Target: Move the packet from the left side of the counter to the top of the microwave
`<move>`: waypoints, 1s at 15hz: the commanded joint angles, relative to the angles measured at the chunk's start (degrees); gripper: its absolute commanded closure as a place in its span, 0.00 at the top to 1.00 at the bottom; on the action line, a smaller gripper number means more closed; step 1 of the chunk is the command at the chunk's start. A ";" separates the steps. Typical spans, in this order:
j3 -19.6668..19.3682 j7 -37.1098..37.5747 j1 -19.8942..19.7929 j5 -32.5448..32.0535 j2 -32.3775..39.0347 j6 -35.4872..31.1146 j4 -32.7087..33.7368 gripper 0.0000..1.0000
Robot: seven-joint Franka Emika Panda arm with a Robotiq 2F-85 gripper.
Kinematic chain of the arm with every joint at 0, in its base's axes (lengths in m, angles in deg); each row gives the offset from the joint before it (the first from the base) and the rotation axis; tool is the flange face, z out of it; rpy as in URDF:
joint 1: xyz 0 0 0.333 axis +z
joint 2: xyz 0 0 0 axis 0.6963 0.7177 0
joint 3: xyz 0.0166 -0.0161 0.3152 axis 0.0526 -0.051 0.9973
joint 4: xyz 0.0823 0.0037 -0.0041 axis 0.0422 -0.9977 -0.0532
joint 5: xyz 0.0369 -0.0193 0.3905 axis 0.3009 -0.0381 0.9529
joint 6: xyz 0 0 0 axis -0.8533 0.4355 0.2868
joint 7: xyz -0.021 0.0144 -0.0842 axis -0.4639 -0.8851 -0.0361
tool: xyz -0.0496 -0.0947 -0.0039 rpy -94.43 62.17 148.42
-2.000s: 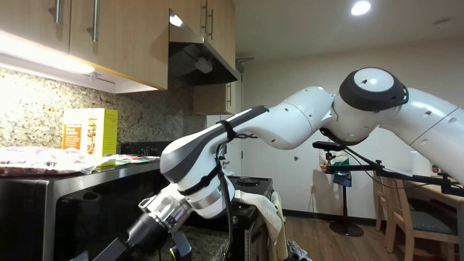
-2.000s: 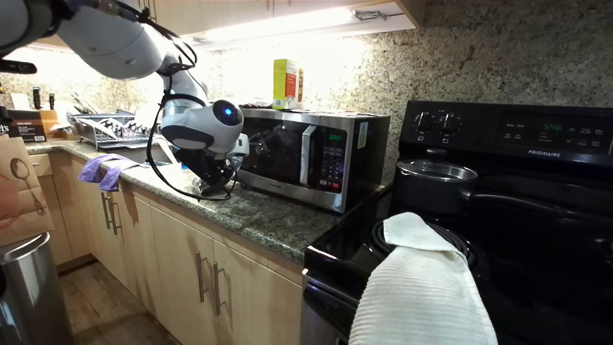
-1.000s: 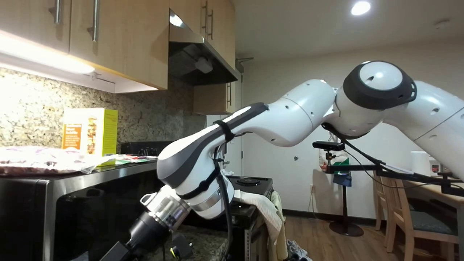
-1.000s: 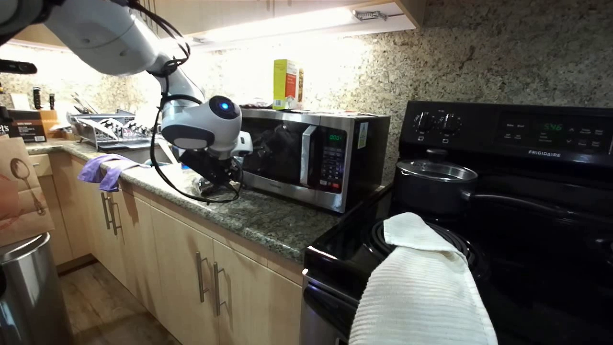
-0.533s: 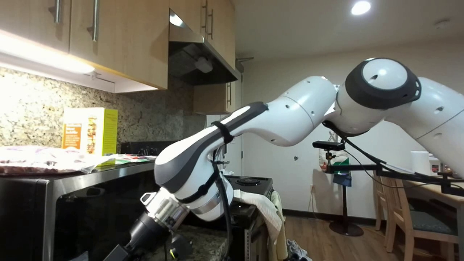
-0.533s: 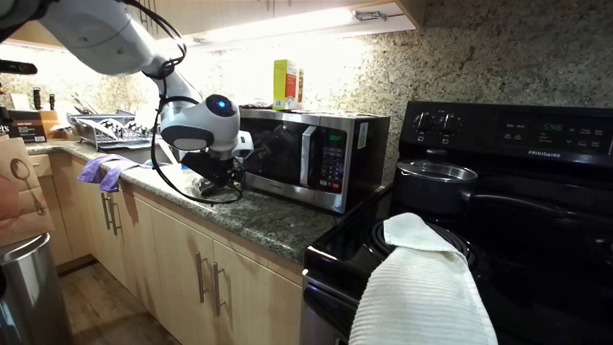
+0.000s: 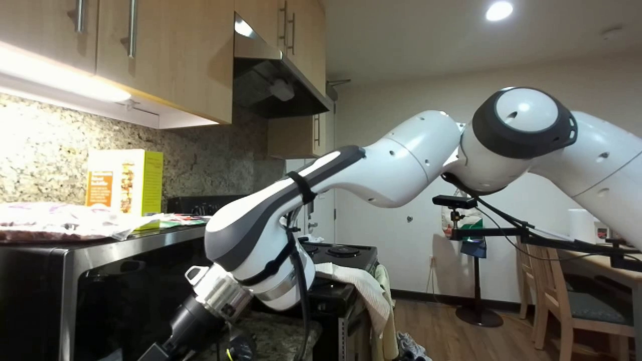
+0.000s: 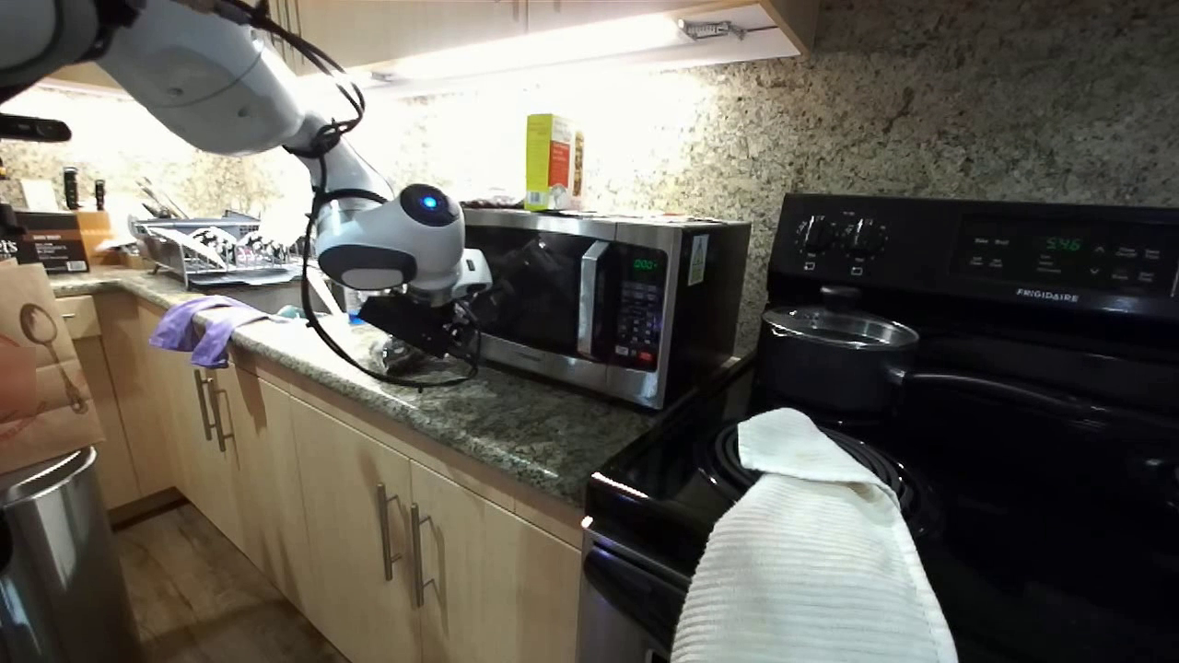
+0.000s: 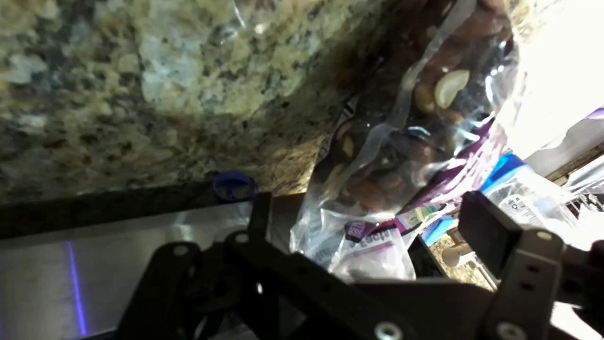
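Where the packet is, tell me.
On the counter, left of the microwave in an exterior view; the wrist view shows the packet partly between the gripper's fingers.

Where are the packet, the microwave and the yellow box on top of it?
Packet (image 9: pixel 408 146), wrist view: on its clear plastic side.
Microwave (image 8: pixel 543 302), in an exterior view: on its dark door glass.
Yellow box (image 8: pixel 559 161), in an exterior view: on its orange-red panel.

I see a glossy, crinkled plastic packet (image 9: pixel 401 156), a speckled stone counter (image 8: pixel 520 424), a metal-trimmed microwave (image 8: pixel 557 299) and, lower right in an exterior view, a matt, ribbed cloth towel (image 8: pixel 815 562).
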 commanded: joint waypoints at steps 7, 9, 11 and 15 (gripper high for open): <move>2.20 -5.76 0.21 -1.72 7.27 3.00 9.35 0.67; 1.63 -4.66 0.28 -1.88 6.52 4.67 9.18 0.55; 1.65 -4.59 -0.10 -1.09 6.21 6.00 9.35 0.42; 0.86 -3.65 0.14 -0.64 5.01 8.72 9.22 0.15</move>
